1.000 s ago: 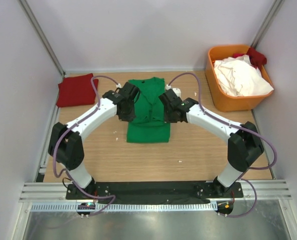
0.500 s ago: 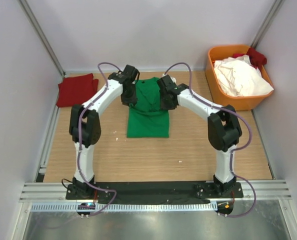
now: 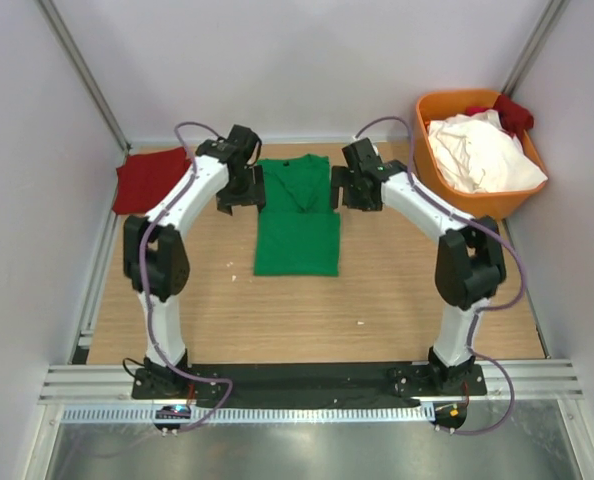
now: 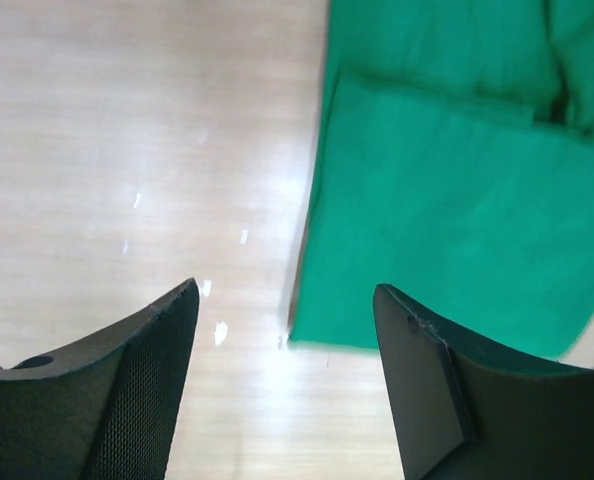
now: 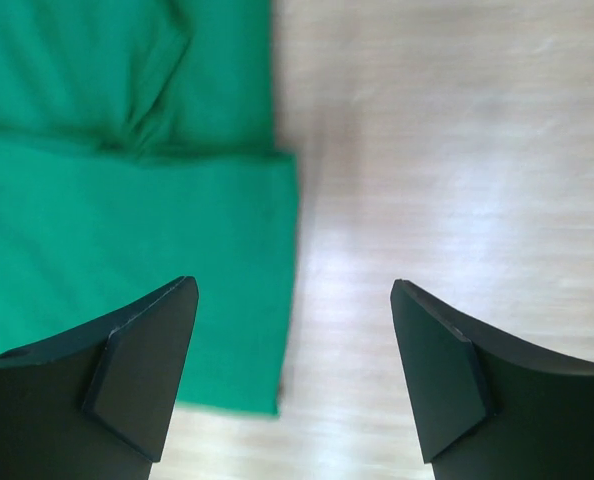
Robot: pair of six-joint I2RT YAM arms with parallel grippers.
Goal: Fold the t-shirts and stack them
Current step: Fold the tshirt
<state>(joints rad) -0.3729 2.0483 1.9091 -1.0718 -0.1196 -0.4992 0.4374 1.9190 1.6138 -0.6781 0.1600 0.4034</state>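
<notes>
Top external view: I see the green t-shirt [image 3: 297, 215] lying flat on the table [image 3: 397, 300], between the two arms, with its collar toward the far wall.
Shape of the fold: it is a narrow rectangle with the sleeves tucked in. A crosswise edge about halfway down shows one layer lying over another.
Why it lies so: I judge the narrowing folds are done. The cloth sits centred where both arms reach it evenly for a last fold.
Dark red t-shirt [image 3: 149, 180]: it is folded at the far left of the table, well apart from the green one. I take it as the base of the stack.
Orange bin [image 3: 467, 208]: it stands at the far right and holds white shirts [image 3: 477, 155] and a red shirt [image 3: 512, 112], not yet folded.
Left gripper [image 3: 241, 192]: it sits just beside the shirt's left edge at the collar half. The jaws are spread wide and nothing is between them. Its wrist view shows bare wood on the left and a broad part of the green cloth on the right.
Right gripper [image 3: 357, 190]: it mirrors the left at the shirt's right edge. The jaws are spread and empty, and seem clear of the cloth.
Why the jaws stand apart: I judge both have let the fabric go, so the fold rests by its own weight.
</notes>
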